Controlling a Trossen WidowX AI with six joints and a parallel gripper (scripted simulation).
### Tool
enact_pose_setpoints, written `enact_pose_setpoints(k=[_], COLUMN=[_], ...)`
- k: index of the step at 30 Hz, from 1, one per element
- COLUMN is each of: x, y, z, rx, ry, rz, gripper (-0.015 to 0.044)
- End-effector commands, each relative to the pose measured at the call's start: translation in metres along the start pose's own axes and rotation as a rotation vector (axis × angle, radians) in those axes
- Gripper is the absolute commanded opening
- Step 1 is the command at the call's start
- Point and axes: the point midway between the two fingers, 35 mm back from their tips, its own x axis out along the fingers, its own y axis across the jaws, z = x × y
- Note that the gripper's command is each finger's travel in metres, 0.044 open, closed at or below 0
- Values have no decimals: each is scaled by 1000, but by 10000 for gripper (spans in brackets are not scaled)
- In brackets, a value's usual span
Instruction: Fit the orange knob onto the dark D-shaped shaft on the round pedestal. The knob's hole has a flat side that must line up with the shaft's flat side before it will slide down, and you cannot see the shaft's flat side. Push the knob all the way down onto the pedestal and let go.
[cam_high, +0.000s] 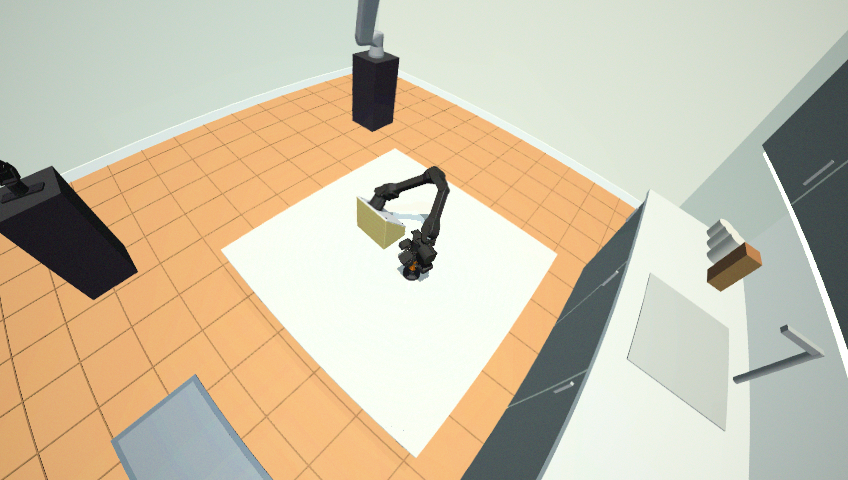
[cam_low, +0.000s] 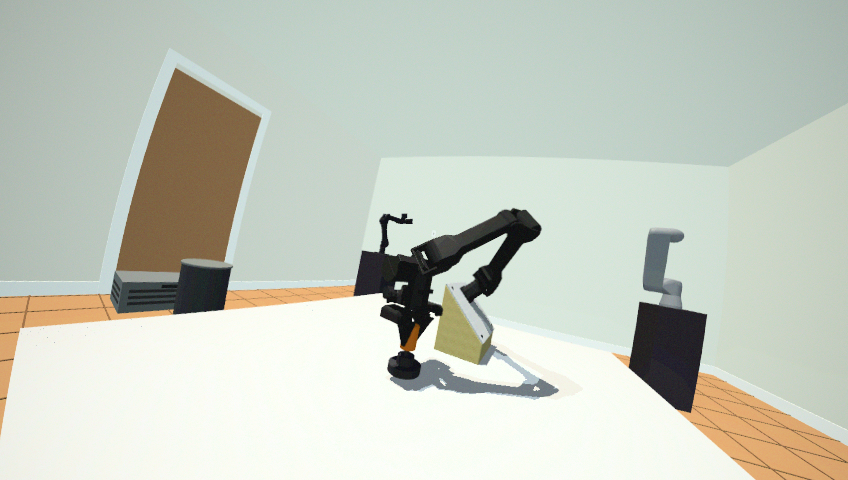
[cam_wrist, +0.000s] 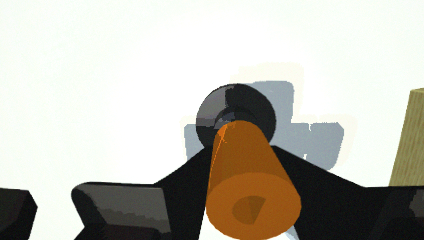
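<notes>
The orange knob (cam_high: 412, 267) (cam_low: 411, 338) (cam_wrist: 244, 160) is held between the fingers of my gripper (cam_wrist: 240, 151), which is shut on it. In the exterior view the knob leans a little, its top to the right, and its lower end is just above the raised middle of the dark round pedestal (cam_high: 410, 275) (cam_low: 404, 368) (cam_wrist: 208, 107). In the wrist view the knob's lower end overlaps the near part of that raised middle. The knob's near end shows a D-shaped recess. The shaft is hidden; I cannot tell whether its tip is inside the knob's hole.
The pedestal stands on the white surface (cam_high: 380, 333) (cam_low: 238, 404). A wooden wedge (cam_high: 370, 223) (cam_low: 461, 334) (cam_wrist: 409, 142) under my arm's base stands behind and to the side of the pedestal. A counter (cam_high: 601, 380) is at the right in the top view.
</notes>
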Motion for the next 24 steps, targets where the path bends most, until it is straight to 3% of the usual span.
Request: enact_pose_setpoints(k=[1, 17, 24], x=[0, -4, -3], y=[0, 1, 1], z=[0, 0, 0], rx=[4, 4, 203], ry=[2, 1, 2], rz=[0, 0, 0], gripper=[0, 0, 0])
